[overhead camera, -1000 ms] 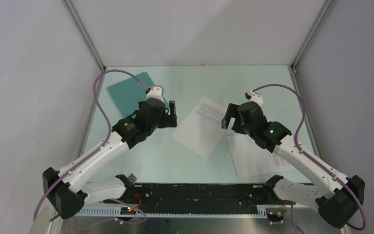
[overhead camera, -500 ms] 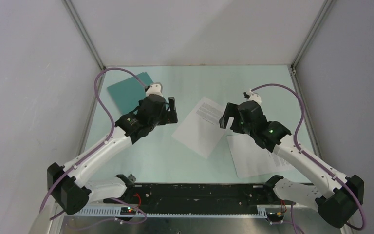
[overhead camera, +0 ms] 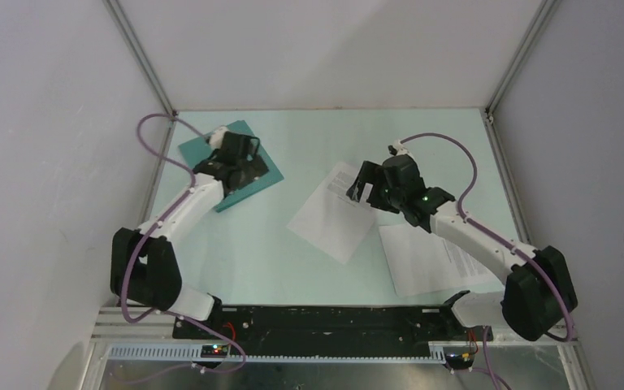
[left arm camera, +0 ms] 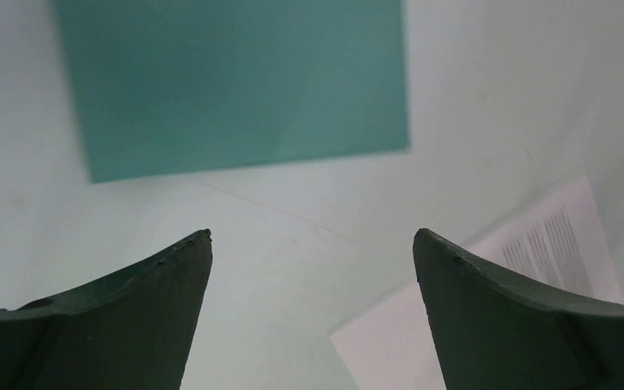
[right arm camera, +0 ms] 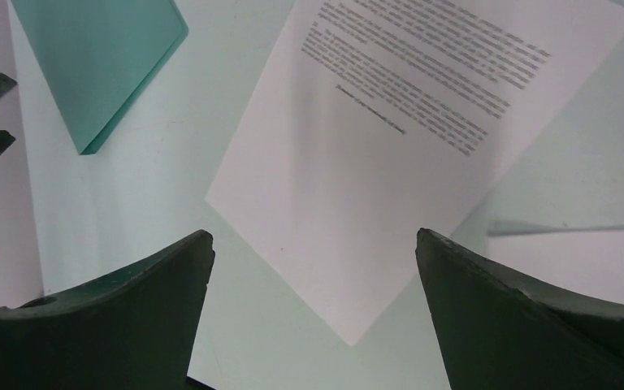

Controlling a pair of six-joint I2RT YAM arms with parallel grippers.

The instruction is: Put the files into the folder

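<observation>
Both pincers are seen spread wide and holding nothing above the pale green table. The folder is found lying flat at about 10 o'clock on the table, and much of it is covered in the overhead view by the left arm and its purple cable. From the wrist, the left gripper is shown hovering with the folder ahead of it at 12 o'clock, apart from its fingers. One white sheet is laid askew near the table's centre, its printed block turned toward 1 o'clock. The right gripper is held over that sheet's far end, the paper untouched between its jaws. The second sheet is placed at about 4 o'clock, just beside the first, and its far corner is hidden under the right arm. White enclosure walls are set on three sides.
</observation>
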